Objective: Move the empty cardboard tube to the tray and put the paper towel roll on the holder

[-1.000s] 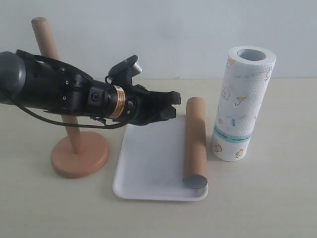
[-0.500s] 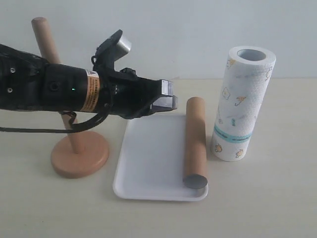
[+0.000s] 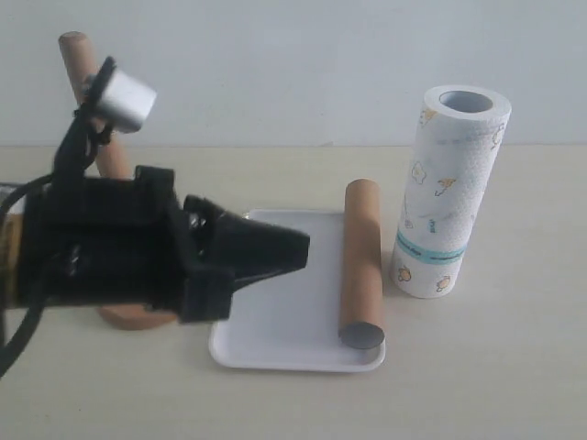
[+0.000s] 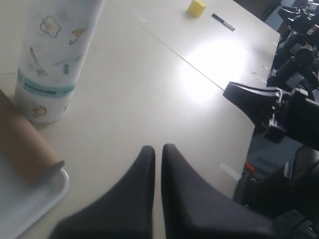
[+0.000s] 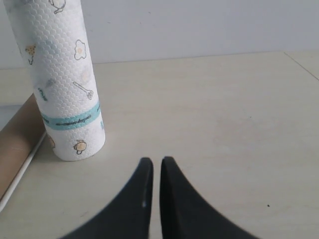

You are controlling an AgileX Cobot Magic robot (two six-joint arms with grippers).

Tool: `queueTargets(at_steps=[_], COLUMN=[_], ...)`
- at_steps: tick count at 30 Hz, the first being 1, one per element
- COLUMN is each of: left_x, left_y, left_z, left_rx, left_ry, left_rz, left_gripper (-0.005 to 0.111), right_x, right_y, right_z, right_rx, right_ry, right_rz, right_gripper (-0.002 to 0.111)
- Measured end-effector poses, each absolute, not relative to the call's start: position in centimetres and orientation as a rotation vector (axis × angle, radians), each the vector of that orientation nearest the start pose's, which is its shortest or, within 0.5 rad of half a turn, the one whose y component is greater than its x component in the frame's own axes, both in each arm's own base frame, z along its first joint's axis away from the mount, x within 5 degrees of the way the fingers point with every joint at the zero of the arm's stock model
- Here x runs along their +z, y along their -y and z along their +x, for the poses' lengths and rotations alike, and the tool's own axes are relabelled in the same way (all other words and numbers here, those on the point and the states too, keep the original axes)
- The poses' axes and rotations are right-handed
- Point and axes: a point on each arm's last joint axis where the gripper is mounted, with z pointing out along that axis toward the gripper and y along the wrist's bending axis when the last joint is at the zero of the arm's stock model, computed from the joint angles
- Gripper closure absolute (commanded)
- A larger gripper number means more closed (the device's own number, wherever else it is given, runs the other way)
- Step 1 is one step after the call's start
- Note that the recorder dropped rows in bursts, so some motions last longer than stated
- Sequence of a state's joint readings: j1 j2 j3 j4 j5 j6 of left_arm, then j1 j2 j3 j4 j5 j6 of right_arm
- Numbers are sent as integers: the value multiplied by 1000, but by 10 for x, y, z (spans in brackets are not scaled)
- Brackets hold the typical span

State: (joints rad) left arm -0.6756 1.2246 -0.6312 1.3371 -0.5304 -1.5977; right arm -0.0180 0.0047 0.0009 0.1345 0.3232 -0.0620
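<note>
The empty cardboard tube (image 3: 361,261) lies along the right side of the white tray (image 3: 275,339). To the right of the tray the paper towel roll (image 3: 449,197) stands upright on the table, touching nothing. My left arm largely hides the wooden holder (image 3: 78,55); only the top of its post and a sliver of its base show. My left gripper (image 3: 298,249) hovers in front of the tray, shut and empty, its fingertips (image 4: 149,154) together. The right gripper (image 5: 153,162) is shut and empty, low over the table beside the roll (image 5: 60,79); the exterior view does not show it.
In the left wrist view a yellow block (image 4: 196,7) sits far across the table, and dark arm hardware (image 4: 279,107) stands beyond the table's edge. Bare tabletop lies in front of the tray and to the right of the roll.
The left arm has pulled back to the left and toward the camera, turning at the wrist, and its jaws have shut. Tube, tray and roll have not moved.
</note>
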Motion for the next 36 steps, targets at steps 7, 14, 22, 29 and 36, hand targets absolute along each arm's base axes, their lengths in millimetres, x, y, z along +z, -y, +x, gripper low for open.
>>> queueTargets(at_steps=[7, 14, 22, 29, 36], left_x=[261, 255, 258, 258, 258], left_y=[154, 135, 131, 131, 131], left_z=[123, 100, 95, 95, 95], left_rx=[-1132, -1127, -1126, -1126, -1126], left_ry=[-1843, -1782, -1751, -1751, -1751], left_rz=[692, 688, 692, 692, 692], left_gripper=[103, 103, 103, 103, 103], right_x=[184, 184, 184, 184, 184], right_y=[-3, -3, -3, -3, -3], right_z=[54, 54, 54, 54, 54], right_rx=[72, 72, 72, 72, 72], right_ry=[-1810, -1810, -1810, -1810, -1810], right_rz=[45, 45, 45, 45, 45], right_gripper=[103, 103, 103, 103, 103])
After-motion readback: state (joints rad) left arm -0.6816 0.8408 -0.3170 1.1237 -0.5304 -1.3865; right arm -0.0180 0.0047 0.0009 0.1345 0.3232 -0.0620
